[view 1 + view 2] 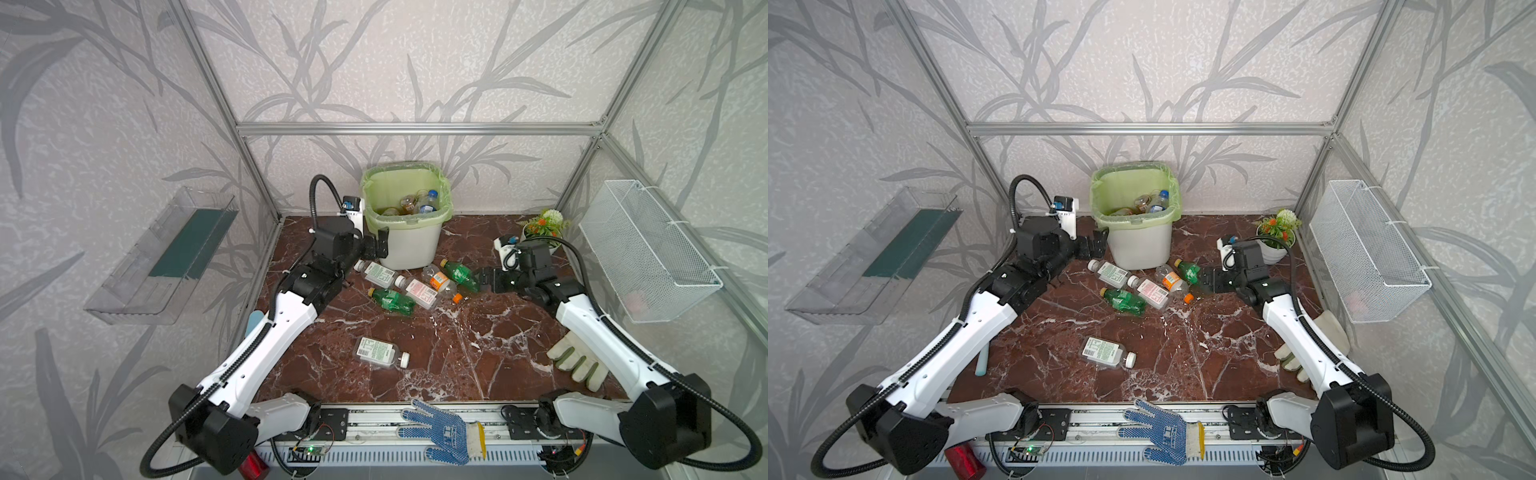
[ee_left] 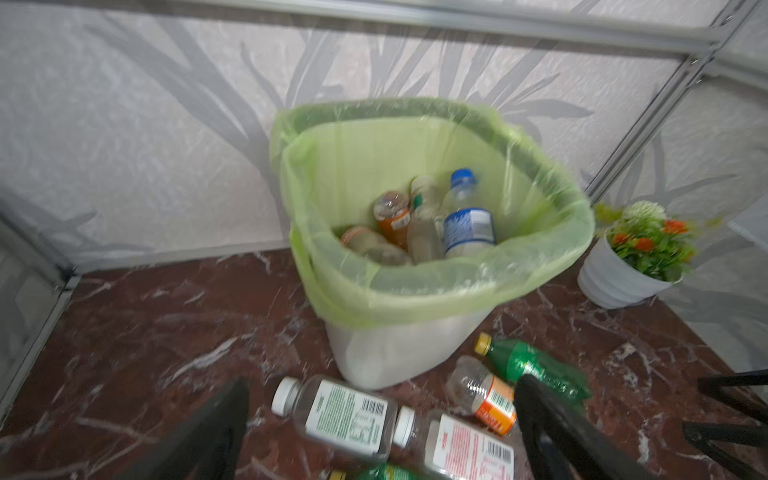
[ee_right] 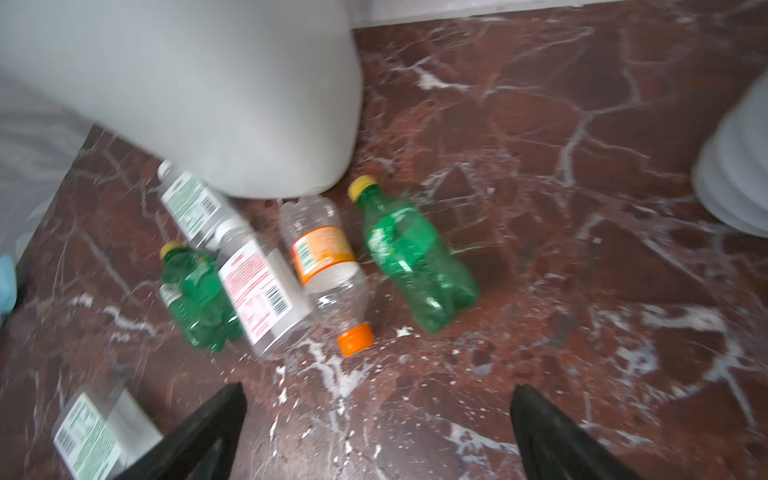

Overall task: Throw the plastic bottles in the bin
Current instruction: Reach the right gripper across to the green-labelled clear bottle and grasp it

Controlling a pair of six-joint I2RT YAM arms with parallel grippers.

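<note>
Plastic bottles [image 1: 419,291] left on the table [image 1: 478,353] number six. Five lie in a cluster ahead of both sets of jaws, against the foot of the bin [image 1: 409,249]. A lone bottle [image 1: 378,352] lies well behind the jaws, toward the arm bases. Several more are already inside the bin.

Left gripper [image 2: 382,384]: jaws spread wide and empty, hanging above the cluster, with the bin wall just beyond the tips.

Right gripper [image 3: 378,390]: jaws spread wide and empty, well above the table. The green bottle [image 3: 415,262] lies nearest ahead of the tips, and the orange-capped bottle [image 3: 324,266] lies beside it with a narrow gap between.

Handling, by judgement: the bottles look empty and thin-walled, so they should be light, easily dented and smooth enough to roll or squirt out of a squeeze. Take hold across the mid-body at the label, with the jaws square to the long axis. The green bottle is already crumpled, and its creases should give purchase.
</note>
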